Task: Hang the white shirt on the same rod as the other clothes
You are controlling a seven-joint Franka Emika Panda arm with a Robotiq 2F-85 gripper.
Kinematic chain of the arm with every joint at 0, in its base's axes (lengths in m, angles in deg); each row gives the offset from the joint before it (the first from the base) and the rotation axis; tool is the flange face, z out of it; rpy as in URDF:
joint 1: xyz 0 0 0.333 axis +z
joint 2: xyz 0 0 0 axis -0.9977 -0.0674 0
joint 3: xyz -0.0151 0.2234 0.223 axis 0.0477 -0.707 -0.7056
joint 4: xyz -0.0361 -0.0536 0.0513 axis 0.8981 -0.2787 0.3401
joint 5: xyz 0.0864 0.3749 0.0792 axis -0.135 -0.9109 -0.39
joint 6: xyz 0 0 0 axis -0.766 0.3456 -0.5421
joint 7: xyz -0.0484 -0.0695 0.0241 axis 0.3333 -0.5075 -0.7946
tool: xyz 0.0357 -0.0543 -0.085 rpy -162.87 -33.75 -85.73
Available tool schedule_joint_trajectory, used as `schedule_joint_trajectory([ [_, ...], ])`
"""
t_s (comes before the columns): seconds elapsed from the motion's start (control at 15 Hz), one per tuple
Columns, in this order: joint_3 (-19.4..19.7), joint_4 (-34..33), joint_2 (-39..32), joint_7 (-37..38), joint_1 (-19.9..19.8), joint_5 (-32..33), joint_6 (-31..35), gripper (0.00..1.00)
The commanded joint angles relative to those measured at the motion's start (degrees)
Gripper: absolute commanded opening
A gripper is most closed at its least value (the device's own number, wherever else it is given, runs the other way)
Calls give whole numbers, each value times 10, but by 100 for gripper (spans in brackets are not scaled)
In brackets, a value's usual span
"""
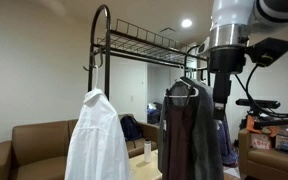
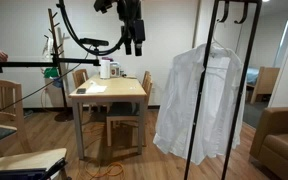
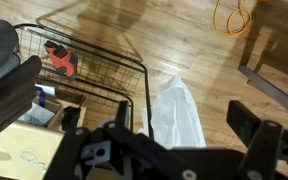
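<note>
The white shirt [image 1: 96, 135] hangs on a hanger at the end of the black rack, by the curved upright, apart from the other clothes. It also shows in an exterior view [image 2: 199, 100] and from above in the wrist view [image 3: 174, 110]. The other clothes [image 1: 189, 130], dark grey and brownish, hang on the rod [image 1: 144, 60] under the wire-grid shelf. My gripper [image 1: 220, 100] is beside the dark garments at about rod height; in an exterior view [image 2: 134, 42] it is high above the table. In the wrist view the gripper [image 3: 182, 125] is open and empty, above the shirt.
The wire-grid bottom shelf [image 3: 89, 75] holds a red object [image 3: 61, 58]. A brown sofa [image 1: 34, 140] stands behind the rack. A wooden table [image 2: 109, 95] with chairs and a jug stands near the robot. A coat stand [image 2: 57, 40] is at the back wall.
</note>
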Motion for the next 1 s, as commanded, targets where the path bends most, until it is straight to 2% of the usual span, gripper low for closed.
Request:
schedule_joint_trajectory([
  [0.0,-3,-1,0,-1,-4,-1,-1,100],
  [0.6,-3,-7,-7,-3,-3,-4,5,100],
  [0.93,-23,-99,-89,-9,-1,23,28,100],
])
